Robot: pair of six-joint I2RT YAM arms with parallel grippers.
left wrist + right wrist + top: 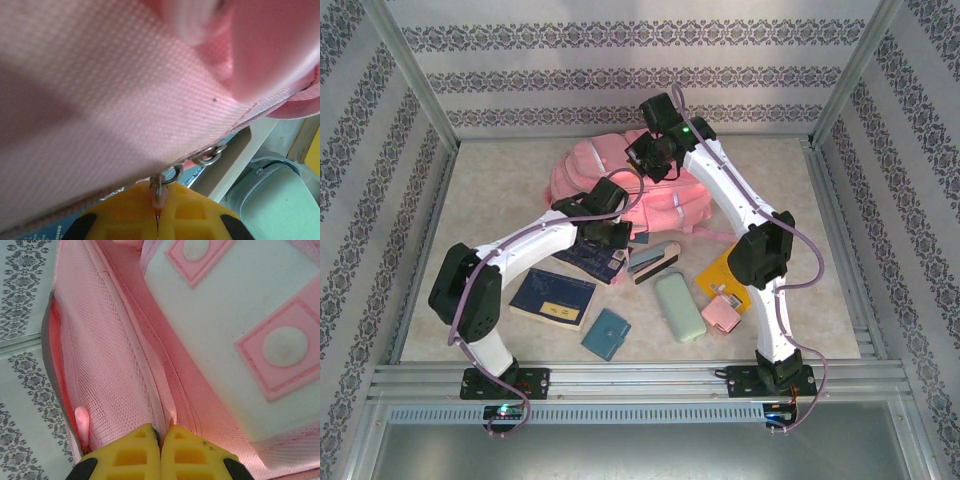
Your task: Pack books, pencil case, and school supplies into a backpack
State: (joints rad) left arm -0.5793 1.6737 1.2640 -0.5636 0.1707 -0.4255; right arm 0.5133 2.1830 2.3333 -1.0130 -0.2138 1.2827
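The pink backpack lies at the back of the table. My left gripper is at its near edge, shut on a pink zipper pull that hangs on metal rings under the backpack fabric. My right gripper is over the backpack's top, shut on a pink fabric seam beside the white padded panel. On the table lie a navy book, a teal notebook, the stapler-like wedge, the mint pencil case, a yellow book and a small pink item.
A second navy book lies partly under my left wrist. The right arm's elbow hangs over the yellow book. Patterned walls and metal rails enclose the table. The pencil case sits close to the right of my left fingers.
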